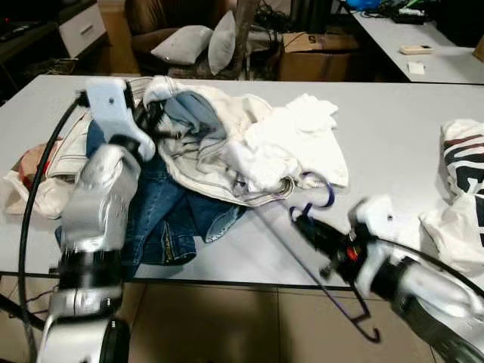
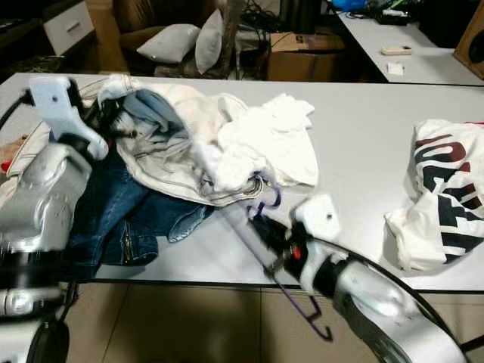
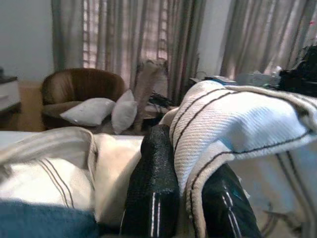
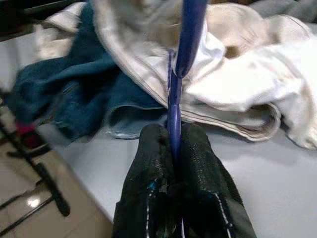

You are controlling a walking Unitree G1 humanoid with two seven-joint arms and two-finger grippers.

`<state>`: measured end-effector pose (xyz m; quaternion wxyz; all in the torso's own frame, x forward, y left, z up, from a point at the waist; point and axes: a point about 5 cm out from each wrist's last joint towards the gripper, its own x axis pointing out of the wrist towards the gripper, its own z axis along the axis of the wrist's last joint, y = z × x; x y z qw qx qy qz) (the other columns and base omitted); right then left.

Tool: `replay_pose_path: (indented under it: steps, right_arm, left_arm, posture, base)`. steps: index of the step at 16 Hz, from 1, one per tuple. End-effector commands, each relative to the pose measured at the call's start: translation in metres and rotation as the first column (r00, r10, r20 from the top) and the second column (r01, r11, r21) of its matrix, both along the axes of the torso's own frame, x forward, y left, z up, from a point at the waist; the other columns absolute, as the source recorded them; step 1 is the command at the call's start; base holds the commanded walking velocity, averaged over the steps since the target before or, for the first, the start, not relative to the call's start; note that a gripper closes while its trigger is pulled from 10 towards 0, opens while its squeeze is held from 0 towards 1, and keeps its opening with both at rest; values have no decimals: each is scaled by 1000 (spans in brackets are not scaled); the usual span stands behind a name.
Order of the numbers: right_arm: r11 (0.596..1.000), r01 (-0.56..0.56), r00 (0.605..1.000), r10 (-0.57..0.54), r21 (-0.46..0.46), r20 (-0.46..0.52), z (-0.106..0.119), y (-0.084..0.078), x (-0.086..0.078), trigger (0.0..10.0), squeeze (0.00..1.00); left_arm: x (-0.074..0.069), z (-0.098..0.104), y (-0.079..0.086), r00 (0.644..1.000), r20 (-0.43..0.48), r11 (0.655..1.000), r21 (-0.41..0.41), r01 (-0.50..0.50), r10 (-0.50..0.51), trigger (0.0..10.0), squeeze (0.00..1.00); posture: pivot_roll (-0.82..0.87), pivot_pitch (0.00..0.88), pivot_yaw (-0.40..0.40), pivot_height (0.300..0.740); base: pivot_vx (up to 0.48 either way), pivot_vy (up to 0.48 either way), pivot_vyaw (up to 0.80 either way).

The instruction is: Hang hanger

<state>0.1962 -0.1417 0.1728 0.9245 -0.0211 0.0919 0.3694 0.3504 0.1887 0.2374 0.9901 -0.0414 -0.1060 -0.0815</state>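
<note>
Right wrist view: right claw [image 4: 174, 148] clamped together on the blue hanger [image 4: 176, 106], whose long axis runs from the fingers at 6 o'clock up toward 12 o'clock into the white garment pile [image 1: 249, 151], hook end hanging off the edge. Left claw [image 3: 185, 198] pinches the striped cream garment [image 3: 237, 124] at 10 o'clock. Right arm nearer, reaching low across the front edge; left arm raised, elbow bent.
</note>
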Motion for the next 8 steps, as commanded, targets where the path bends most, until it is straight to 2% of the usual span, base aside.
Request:
replay_pose_path:
  steps: [1,2,4,6,8]
  right_arm:
    - [998,-55,998,55,24,32,12,0,-6,10000,0]
    - [997,-67,997,66,25,39,14,-3,-8,10000,0]
    - [994,-101,992,96,51,86,29,-19,-18,10000,0]
    - [992,-85,988,73,92,134,42,-31,-21,10000,0]
    - [970,-88,973,36,224,228,67,-47,-24,10000,0]
  left_arm:
    - [4,14,2,999,46,999,22,-26,25,0,0]
    - [6,16,2,998,49,999,25,-30,29,0,0]
    - [12,19,6,997,55,998,35,-53,51,0,0]
    - [15,20,11,995,63,996,37,-80,78,0,0]
    - [23,18,26,989,49,988,62,-143,140,0,0]
  posture:
    - [4,0,69,740]
    - [4,0,69,740]
    - [-4,0,81,740]
    - [-7,0,82,740]
    - [-7,0,84,740]
  base:
    - [0,0,0]
    - [0,0,0]
    - [0,0,0]
    - [0,0,0]
    - [0,0,0]
